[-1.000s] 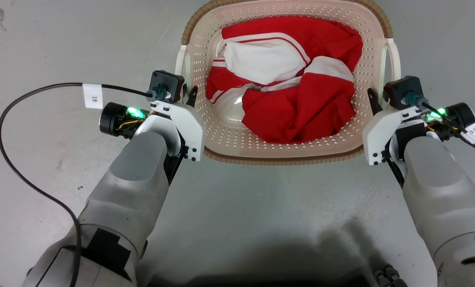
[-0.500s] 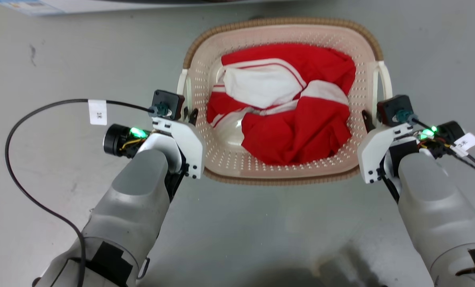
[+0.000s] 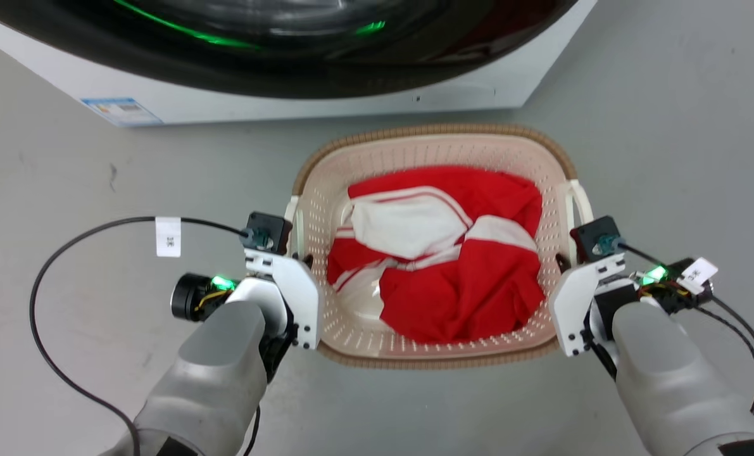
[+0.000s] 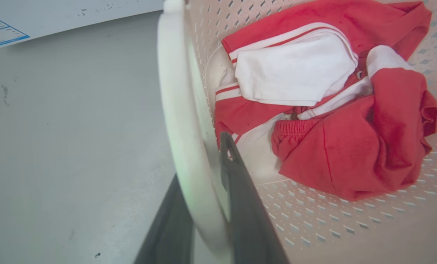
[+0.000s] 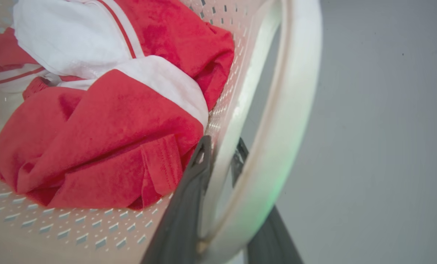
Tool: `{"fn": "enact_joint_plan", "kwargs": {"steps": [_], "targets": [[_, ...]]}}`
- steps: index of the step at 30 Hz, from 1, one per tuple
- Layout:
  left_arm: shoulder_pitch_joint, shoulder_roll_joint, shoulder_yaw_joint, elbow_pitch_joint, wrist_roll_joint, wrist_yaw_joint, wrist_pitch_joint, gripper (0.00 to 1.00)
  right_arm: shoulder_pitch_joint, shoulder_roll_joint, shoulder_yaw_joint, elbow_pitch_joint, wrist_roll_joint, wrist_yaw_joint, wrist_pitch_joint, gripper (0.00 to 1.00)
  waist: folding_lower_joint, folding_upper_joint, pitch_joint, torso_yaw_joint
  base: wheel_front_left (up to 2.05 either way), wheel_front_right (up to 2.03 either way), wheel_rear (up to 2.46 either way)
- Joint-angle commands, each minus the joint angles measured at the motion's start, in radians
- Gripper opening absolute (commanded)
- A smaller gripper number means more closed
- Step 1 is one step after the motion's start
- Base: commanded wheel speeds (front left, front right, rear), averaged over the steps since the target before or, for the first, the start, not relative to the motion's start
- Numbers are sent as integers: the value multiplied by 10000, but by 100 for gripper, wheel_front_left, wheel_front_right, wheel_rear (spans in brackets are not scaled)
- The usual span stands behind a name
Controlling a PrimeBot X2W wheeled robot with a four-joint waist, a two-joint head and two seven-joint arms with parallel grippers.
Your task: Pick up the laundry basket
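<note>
Judged light and stiff, the laundry basket (image 3: 433,130) is held by loop handles (image 4: 174,91) clamped inside the left claw (image 4: 203,165) and right claw (image 5: 222,146).

The washer (image 3: 351,95) is cut off by the head view's far edge, and its blue label (image 3: 122,111) is too small to read. A red-and-white garment (image 3: 452,278) hides most of the floor of the laundry basket (image 3: 433,136). Close to each wrist camera, the left handle (image 4: 178,110) and the right handle (image 5: 277,128) are blurred, and the left handle covers the outer fingertip of the left gripper (image 4: 200,172).
</note>
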Motion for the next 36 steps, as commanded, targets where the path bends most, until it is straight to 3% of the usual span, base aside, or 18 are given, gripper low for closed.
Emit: {"fn": "enact_joint_plan", "kwargs": {"steps": [1,21,36], "targets": [[191,0,-143,-95,-50,-100,95,0,111,43,188,-38,50,-3,35,0,0,0,-616,86,0,0,0],[1596,445,-1374,-560,-1671,-107,1957,0,1570,89,3426,-45,2920,11,1320,0,0,0,-3699,231,0,0,0],[2260,604,-2126,-630,-2575,-107,2790,0,2278,-13,5583,-175,5116,14,2496,0,0,0,-4943,231,0,0,0]]}}
